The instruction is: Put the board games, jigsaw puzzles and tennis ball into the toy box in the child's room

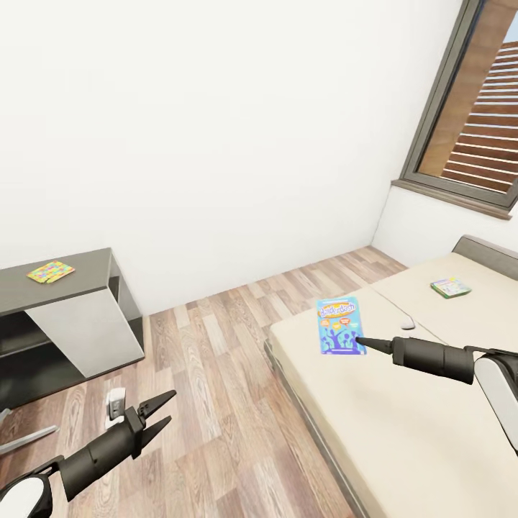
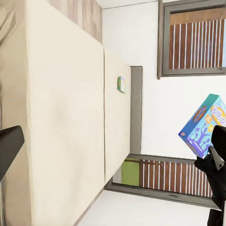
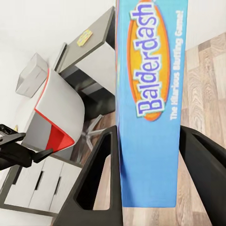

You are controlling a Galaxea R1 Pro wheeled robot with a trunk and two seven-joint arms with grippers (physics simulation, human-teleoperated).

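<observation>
The smaller blue board game (image 1: 338, 327) hangs upright above the bed (image 1: 403, 432), and my right gripper (image 1: 363, 342) is shut on its lower edge. In the right wrist view its "Balderdash" face (image 3: 150, 94) stands between the two fingers (image 3: 101, 179). A second, green-edged board game (image 1: 451, 287) lies flat further along the mattress, also seen as a board game (image 2: 121, 84) in the left wrist view. One jigsaw puzzle (image 1: 50, 272) lies on the table's dark wing (image 1: 79, 284). The light grey toy box (image 3: 33, 73) sits on the table. My left gripper (image 1: 167, 406) hangs open over the floor.
A white chair with a red inner shell (image 3: 52, 113) stands by the desk, and its base leg (image 1: 29, 439) reaches into the floor at the left. A window (image 1: 475, 129) is in the wall beyond the bed. Wood-plank floor (image 1: 216, 374) lies between bed and desk.
</observation>
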